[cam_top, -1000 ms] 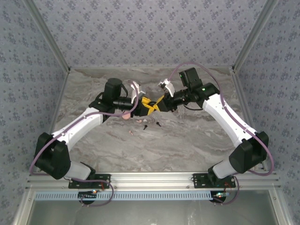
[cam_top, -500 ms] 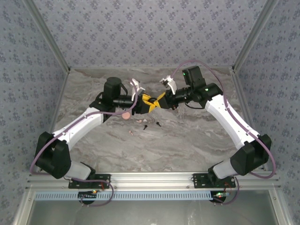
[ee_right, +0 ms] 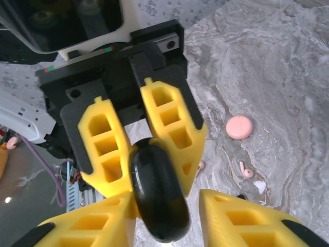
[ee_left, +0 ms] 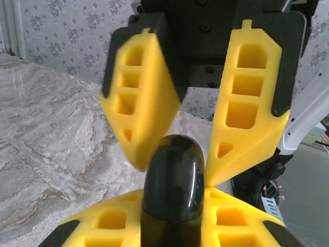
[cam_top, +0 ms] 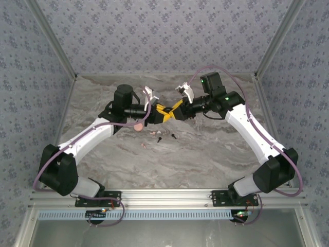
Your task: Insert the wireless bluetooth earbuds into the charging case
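1. Small red and green marks are seen on the pale block (ee_right: 77,56) at the upper left of the right wrist view. They are too small to be read.
2. A shiny black case (ee_left: 172,190) is held by the left claw (cam_top: 160,112). The claw is closed on it from both sides, low in the middle of the left wrist view.
3. The right claw (cam_top: 176,108) is seen tip to tip with the left claw in the middle of the top view. Its yellow fingers (ee_left: 252,103) are spread in a V, one on each side of the round end of the case.
4. In the right wrist view, the case is touched by the finger at the lower left. A thin gap is seen beside the finger at the lower right.
5. The earbuds (cam_top: 160,138) are seen lying on the table (cam_top: 205,154), just below the claws in the top view. Some are black and some are pink. One pink earbud (ee_right: 245,170) is seen at the right of the right wrist view.
6. A pink disc (cam_top: 138,125) is seen on the table, up and to the left of the earbuds.
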{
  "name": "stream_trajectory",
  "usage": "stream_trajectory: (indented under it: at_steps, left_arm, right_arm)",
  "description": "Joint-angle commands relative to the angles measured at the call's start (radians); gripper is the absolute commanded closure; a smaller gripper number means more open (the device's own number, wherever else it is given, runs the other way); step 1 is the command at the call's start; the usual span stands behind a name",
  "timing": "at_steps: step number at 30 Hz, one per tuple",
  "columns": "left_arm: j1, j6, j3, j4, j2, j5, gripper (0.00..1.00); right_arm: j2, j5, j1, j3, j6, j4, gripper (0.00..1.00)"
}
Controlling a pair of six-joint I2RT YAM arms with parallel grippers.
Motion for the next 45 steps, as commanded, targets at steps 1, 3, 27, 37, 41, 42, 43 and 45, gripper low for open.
stream_trajectory:
  at_steps: [1,3,27,37,41,42,43,45]
  left_arm:
    - [-0.010,0.069,-0.011,-0.015,-0.010,0.008,0.90]
    - [-0.013,0.092,-0.014,-0.025,-0.013,0.005,0.90]
    - [0.019,-0.078,-0.136,0.175,-0.041,-0.222,0.91]
    - [0.013,-0.122,-0.249,0.208,-0.160,-0.315,0.89]
    - [0.001,-0.109,-0.281,0.166,-0.223,-0.343,0.89]
    - [-0.002,-0.104,-0.286,0.151,-0.237,-0.351,0.89]
    - [-0.005,-0.099,-0.286,0.134,-0.250,-0.356,0.89]
    - [-0.011,-0.087,-0.291,0.106,-0.272,-0.364,0.89]
  right_arm:
    - [-0.022,0.080,0.002,-0.002,0.025,0.007,0.59]
    - [-0.023,0.106,0.001,-0.003,0.034,0.014,0.58]
    - [-0.096,0.302,-0.045,-0.098,0.142,0.138,0.42]
    - [0.033,0.343,-0.088,-0.165,0.178,0.073,0.48]
    - [0.103,0.352,-0.070,-0.191,0.189,0.088,0.56]
    - [0.124,0.361,-0.060,-0.194,0.189,0.091,0.56]
    - [0.149,0.379,-0.049,-0.196,0.192,0.091,0.56]
    - [0.192,0.389,-0.031,-0.194,0.191,0.088,0.57]
